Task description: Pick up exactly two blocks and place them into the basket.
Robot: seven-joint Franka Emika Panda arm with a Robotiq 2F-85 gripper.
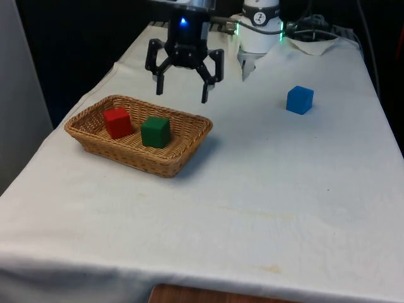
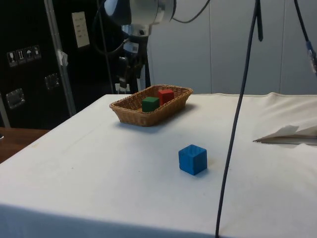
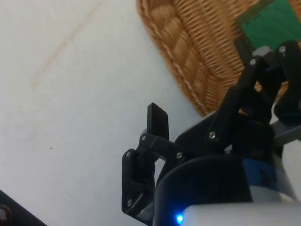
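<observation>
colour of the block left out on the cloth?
Blue block; clearest in the side view.

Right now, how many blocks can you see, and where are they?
3. The red block and the green block sit side by side in the basket; the blue block sits on the white cloth, apart from the basket. None looks hidden.
</observation>
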